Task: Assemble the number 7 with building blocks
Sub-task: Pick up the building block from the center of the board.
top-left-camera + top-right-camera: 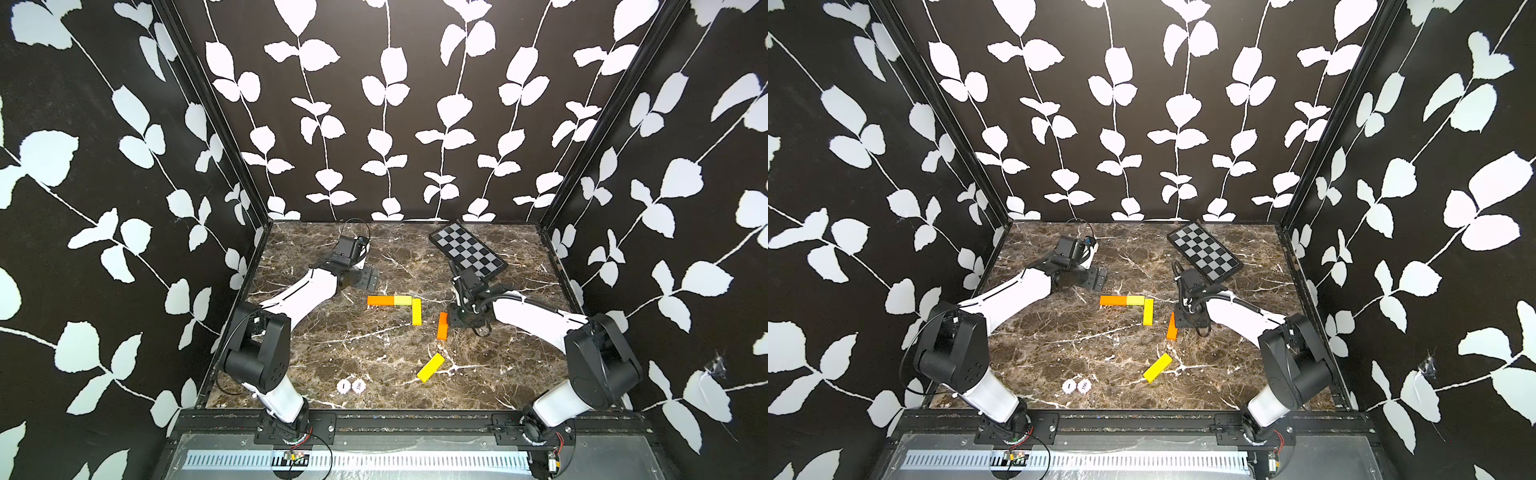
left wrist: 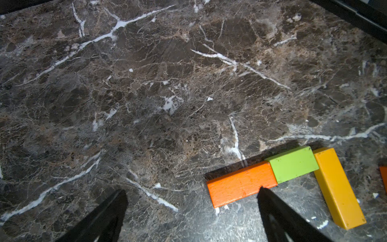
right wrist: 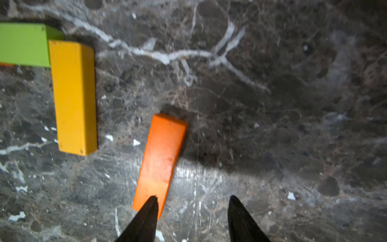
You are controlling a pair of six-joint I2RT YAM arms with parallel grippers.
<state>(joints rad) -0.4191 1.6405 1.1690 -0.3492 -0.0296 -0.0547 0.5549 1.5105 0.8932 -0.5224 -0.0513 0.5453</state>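
**Partly built number 7** (image 1: 416, 302), shown in both top views, with 12 o'clock taken toward the back wall. The short top stroke is formed by an orange bar (image 1: 380, 300) and a pale yellow-green bar (image 1: 402, 300) laid end to end. From its 3 o'clock end an upright yellow bar (image 1: 417, 315) is run toward 6 o'clock, touching the green one. Three of the five building blocks are thus placed, near the middle of the counter (image 1: 332, 353).

A loose orange bar (image 1: 442, 330) is seen lying flat at 4 o'clock of the upright bar's lower end, apart from it and roughly parallel. A loose yellow bar (image 1: 431, 367) lies askew further toward 6 o'clock.

The right hand (image 3: 193, 211) is held over the loose orange bar with its jaws parted and nothing gripped. In the right wrist view one fingertip (image 3: 150, 207) overlaps the bar's near end, while the gap between the jaws falls on bare counter beside it. The left hand (image 2: 191, 209), spread wide and empty, is placed at 10 o'clock of the figure.

The step in hand is judged to be the pick-up of the loose orange bar, by which the long stroke is to be lengthened. For the next move the right hand would need to be shifted sideways until the bar's narrow width is straddled, then closed. The bar would then be carried to the upright bar's 6 o'clock end and set in line.

A checkerboard (image 1: 467, 249) at 1 o'clock and two white round tokens (image 1: 351, 386) at 7 o'clock are not involved.
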